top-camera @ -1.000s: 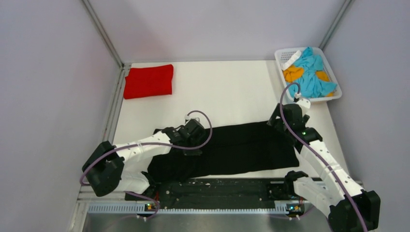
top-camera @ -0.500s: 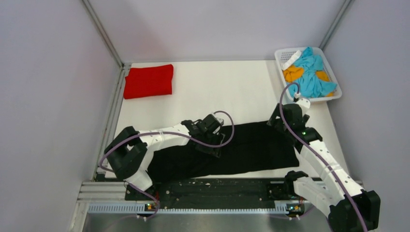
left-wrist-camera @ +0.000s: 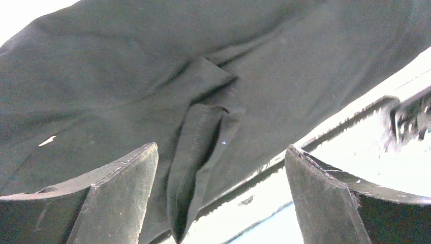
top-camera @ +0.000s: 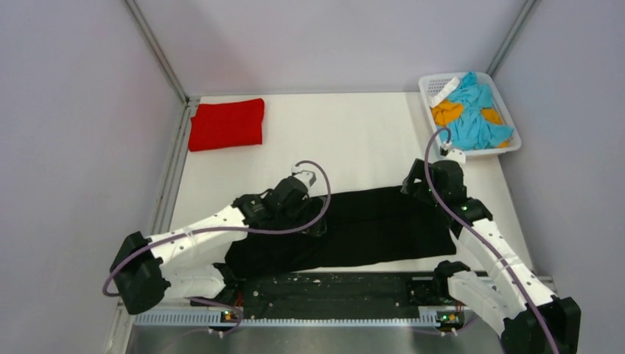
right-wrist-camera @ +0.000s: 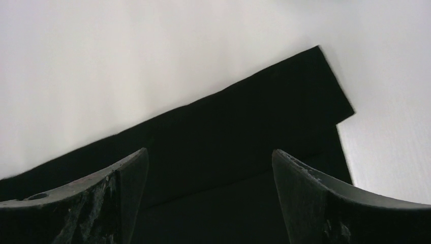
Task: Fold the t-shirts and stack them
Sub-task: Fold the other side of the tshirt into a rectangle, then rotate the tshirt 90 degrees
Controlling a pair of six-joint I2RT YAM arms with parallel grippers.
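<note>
The black t-shirt (top-camera: 368, 225) lies stretched across the near half of the table, folded lengthwise into a long band. My left gripper (top-camera: 313, 220) hovers over its left-middle part with jaws wide open; in the left wrist view a loose fold of black cloth (left-wrist-camera: 195, 152) lies below the fingers, not held. My right gripper (top-camera: 421, 193) stands open over the shirt's far right corner, and its wrist view shows that layered corner (right-wrist-camera: 284, 101) beneath the empty jaws. The red t-shirt (top-camera: 226, 123) rests folded at the far left corner of the table.
A white lattice basket (top-camera: 504, 145) holding blue and orange cloth stands at the far right. Grey walls enclose the white table (top-camera: 346, 140) on three sides. A black and metal rail (top-camera: 324, 295) runs along the near edge between the arm bases.
My left gripper has opened, letting go of the black cloth, after swinging right and then drawing back left. My right gripper has shifted slightly left, still open.
</note>
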